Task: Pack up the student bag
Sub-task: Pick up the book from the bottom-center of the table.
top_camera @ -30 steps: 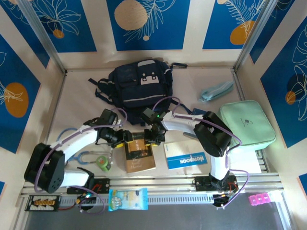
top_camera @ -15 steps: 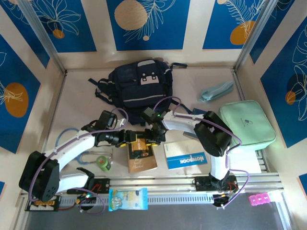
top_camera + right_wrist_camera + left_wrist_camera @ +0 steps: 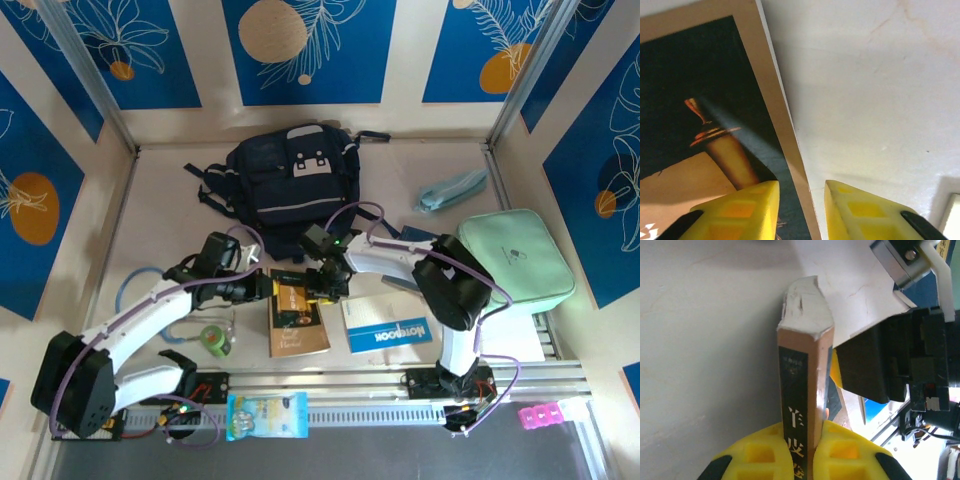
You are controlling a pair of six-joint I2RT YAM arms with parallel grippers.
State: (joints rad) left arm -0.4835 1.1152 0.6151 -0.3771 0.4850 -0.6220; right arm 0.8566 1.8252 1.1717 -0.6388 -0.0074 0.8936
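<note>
**Inspector:** What is the state of the left gripper [image 3: 802,432]?

**Technician:** It is clamped on the book [image 3: 797,390]. The yellow fingers [image 3: 760,460] sit one on each side of the dark spine, with no gap showing.

**Inspector:** And the right gripper [image 3: 801,192]?

**Technician:** Its fingers stand apart with a narrow gap and hold nothing. One tip is over the dark cover and the other over the bare table [image 3: 880,100], so the cover's edge runs between them. Whether either tip touches the surface cannot be told.

**Inspector:** How are the two positioned from above?

**Technician:** Both work at the far end of the book — the left gripper at its left corner, the right gripper just beside its right edge.

**Inspector:** What lies around the book?

**Technician:** A green tape roll [image 3: 214,338] is to its left and a blue-and-white notebook [image 3: 385,328] to its right. A mint-green case [image 3: 515,255] lies farther right.

**Inspector:** Where is the student bag [image 3: 290,180]?

**Technician:** It rests at the far side of the table, close behind both grippers, with its grey-white patch facing up.
</note>
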